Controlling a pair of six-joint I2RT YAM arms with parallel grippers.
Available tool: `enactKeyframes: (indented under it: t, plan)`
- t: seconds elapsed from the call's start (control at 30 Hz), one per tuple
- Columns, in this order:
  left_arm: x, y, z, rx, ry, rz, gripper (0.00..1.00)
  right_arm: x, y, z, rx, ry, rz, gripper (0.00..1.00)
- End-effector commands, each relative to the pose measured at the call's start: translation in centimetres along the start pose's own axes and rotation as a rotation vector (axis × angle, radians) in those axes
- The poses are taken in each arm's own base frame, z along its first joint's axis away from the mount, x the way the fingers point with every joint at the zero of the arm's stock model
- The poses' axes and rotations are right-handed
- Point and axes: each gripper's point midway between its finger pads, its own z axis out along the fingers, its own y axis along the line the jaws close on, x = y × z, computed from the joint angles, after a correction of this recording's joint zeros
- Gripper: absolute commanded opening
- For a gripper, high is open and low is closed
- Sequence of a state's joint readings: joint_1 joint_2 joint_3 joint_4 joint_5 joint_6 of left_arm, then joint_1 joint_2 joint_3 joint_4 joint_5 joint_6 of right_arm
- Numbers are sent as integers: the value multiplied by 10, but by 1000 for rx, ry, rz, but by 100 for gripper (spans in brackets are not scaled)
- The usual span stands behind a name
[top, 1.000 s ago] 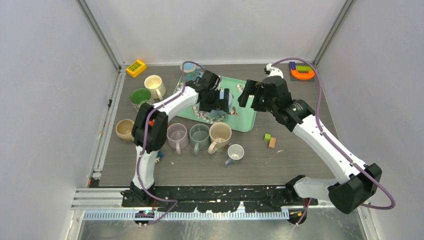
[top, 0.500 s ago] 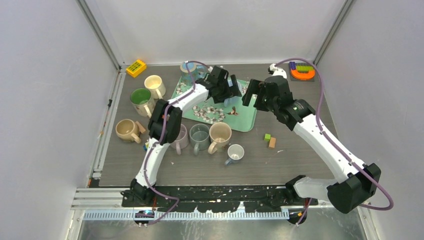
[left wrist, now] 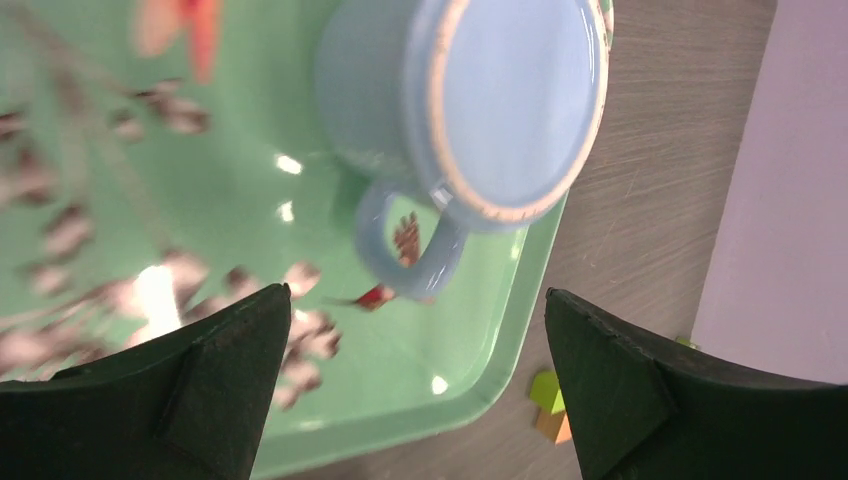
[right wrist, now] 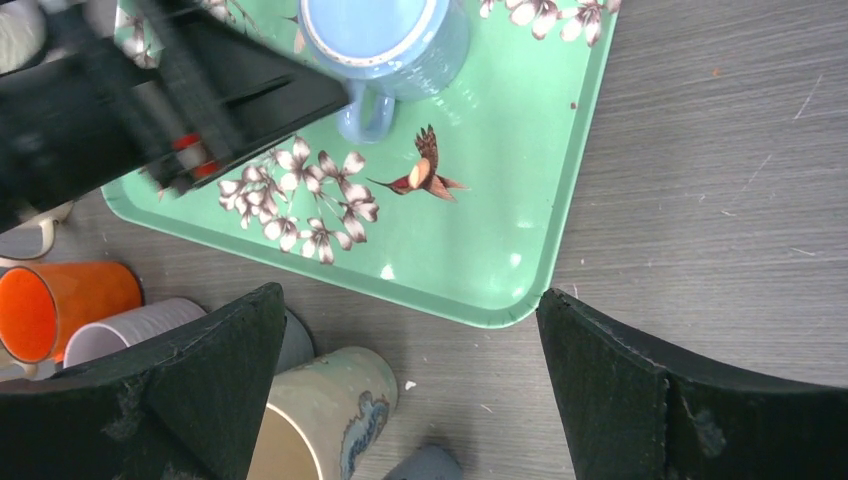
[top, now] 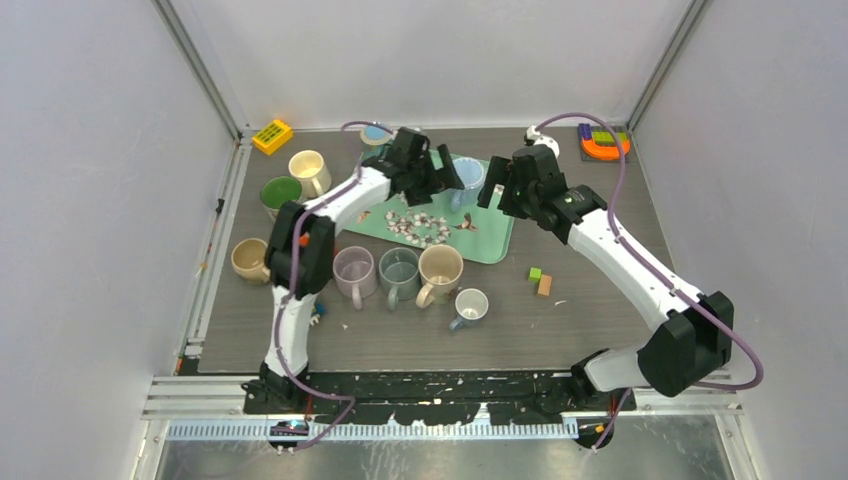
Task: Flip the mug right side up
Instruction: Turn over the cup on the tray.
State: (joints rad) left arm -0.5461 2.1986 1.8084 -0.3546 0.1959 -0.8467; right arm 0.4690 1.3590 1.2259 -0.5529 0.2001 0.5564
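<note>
left gripper (left wrist: 416, 295) & right gripper (right wrist: 410, 290) both gape empty, blue mug (top: 467, 173) at far corner of tray (top: 490, 240) btwn them; close in w/ both and you risk arm clash or mug shoved off.

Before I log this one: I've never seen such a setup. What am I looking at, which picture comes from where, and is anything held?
Two white robot arms are bolted at the near edge of a table, each ending in a two-finger gripper. The wide picture comes from a fixed camera above and behind them; the other two come from a camera on each wrist, so the dark shapes at their bottom corners are that gripper's own fingers. On the table lie a green tray with a light blue mug on it, a row of mugs nearer the arms, more mugs at the left, and a few small toys. The left gripper and the right gripper both hang over the tray near that mug, open and holding nothing.
</note>
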Motion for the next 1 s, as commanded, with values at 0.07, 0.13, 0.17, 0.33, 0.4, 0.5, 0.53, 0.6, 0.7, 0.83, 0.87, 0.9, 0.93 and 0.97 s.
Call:
enactKeyframes:
  t: [0.07,0.13,0.17,0.33,0.4,0.5,0.53,0.6,0.7,0.83,0.87,0.9,0.93,0.97]
  plan:
    - [-57,11,-109,27,-166,17,100,-35,21,13,-20,-79,61,100]
    - [-59,27,-131,9,-183,8,100,-36,25,23,-15,-70,69,100]
    - [-58,31,-142,7,-190,12,100,-33,25,32,-5,-57,71,100]
    - [-36,40,-193,11,-196,56,100,-30,32,68,30,-21,90,99]
    - [-22,40,-210,22,-189,83,100,-30,32,83,55,-17,94,99]
    - [1,39,-238,55,-181,110,100,-28,31,104,95,-19,102,97]
    - [10,41,-243,65,-174,112,100,-29,31,111,107,-21,104,96]
    - [24,44,-255,83,-178,118,100,-26,32,125,130,-19,106,94]
    - [44,55,-264,79,-174,128,100,-22,33,145,156,-12,109,90]
    - [60,59,-271,95,-149,141,100,-16,37,164,180,-1,108,85]
    - [63,59,-271,102,-140,143,100,-16,38,167,184,-4,109,83]
    - [67,59,-271,110,-129,143,100,-15,38,168,188,-6,110,82]
    - [68,59,-271,113,-126,144,100,-15,39,169,190,-8,113,81]
    - [70,60,-271,115,-120,144,100,-13,39,171,195,-6,114,80]
